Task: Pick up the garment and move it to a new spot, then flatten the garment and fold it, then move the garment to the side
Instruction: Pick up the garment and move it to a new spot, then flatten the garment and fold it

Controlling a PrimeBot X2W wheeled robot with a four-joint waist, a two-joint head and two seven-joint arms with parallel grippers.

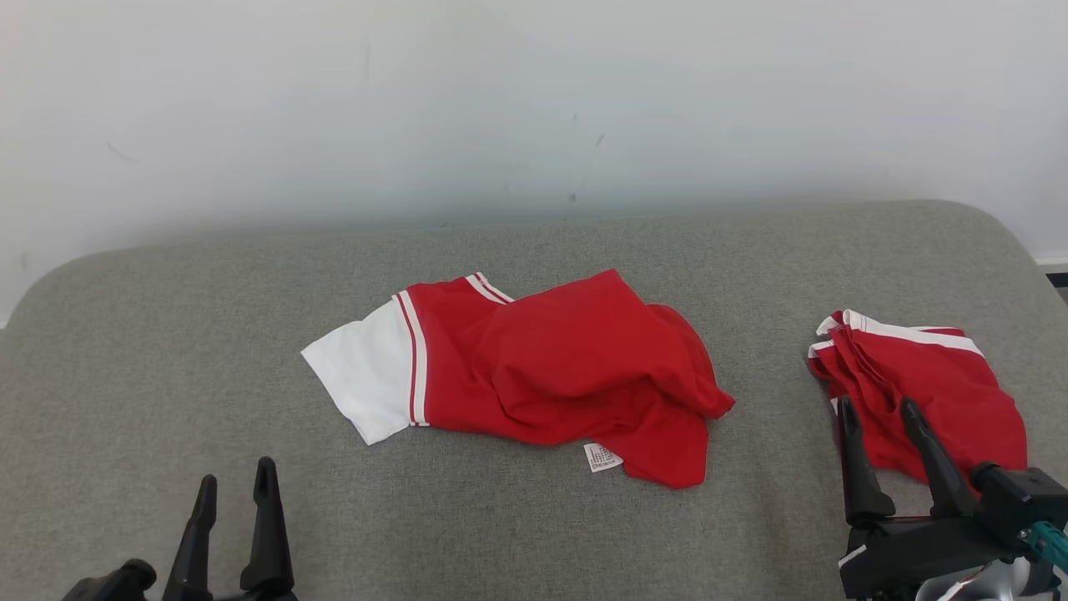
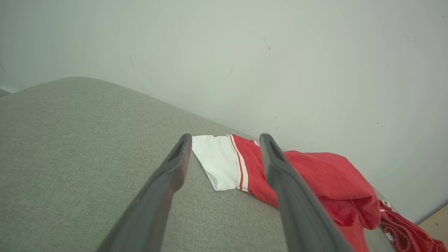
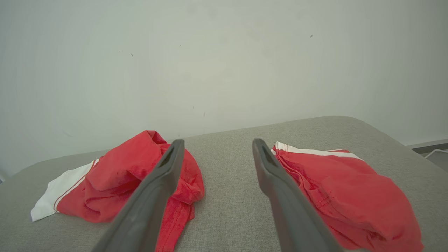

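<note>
A red garment with a white sleeve and red-white stripes lies crumpled in the middle of the grey surface, a small white label poking out at its near edge. It also appears in the left wrist view and the right wrist view. My left gripper is open at the lower left, well short of the white sleeve, nothing between its fingers. My right gripper is open at the lower right, its fingertips over the near edge of a second red garment.
The second red garment, with a white band, lies bunched at the right end of the grey padded surface. A pale wall rises right behind the surface. The surface's rounded corners fall away at far left and far right.
</note>
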